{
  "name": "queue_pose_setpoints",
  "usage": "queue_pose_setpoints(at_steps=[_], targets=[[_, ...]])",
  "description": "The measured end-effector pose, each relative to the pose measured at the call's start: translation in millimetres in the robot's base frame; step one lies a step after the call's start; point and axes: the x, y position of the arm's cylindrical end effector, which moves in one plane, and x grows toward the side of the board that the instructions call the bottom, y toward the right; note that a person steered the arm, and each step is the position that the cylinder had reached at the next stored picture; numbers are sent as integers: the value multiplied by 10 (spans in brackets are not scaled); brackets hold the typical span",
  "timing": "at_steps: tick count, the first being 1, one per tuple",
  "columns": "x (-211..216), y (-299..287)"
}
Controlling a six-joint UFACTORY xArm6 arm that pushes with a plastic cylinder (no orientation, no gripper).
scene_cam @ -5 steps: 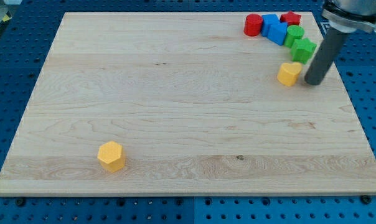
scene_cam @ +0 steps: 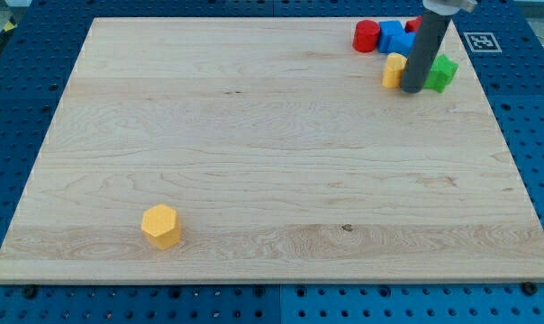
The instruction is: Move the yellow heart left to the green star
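Note:
The yellow heart (scene_cam: 394, 70) lies near the board's top right, just below the blue block (scene_cam: 395, 38). My tip (scene_cam: 412, 90) stands right against the heart's right side, between it and the green star (scene_cam: 442, 74). The rod hides the star's left part and another green block behind it. The heart sits to the left of the green star, with only the rod between them.
A red cylinder (scene_cam: 367, 36) lies left of the blue block at the top edge. A red block (scene_cam: 414, 24) peeks out beside the rod. A yellow hexagon (scene_cam: 161, 226) lies at the lower left. The wooden board (scene_cam: 254, 144) rests on a blue perforated table.
My tip moved up and to the left, pushing the yellow heart up-left from below the green star to its left side. The rod now covers the green blocks in part.

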Motion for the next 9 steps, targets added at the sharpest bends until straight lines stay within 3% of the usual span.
queue_pose_setpoints(at_steps=[1, 3, 4, 6, 8, 9], targets=[[17, 0], [108, -623], [-146, -623], [-391, -47], [111, -488], [488, -1249]])
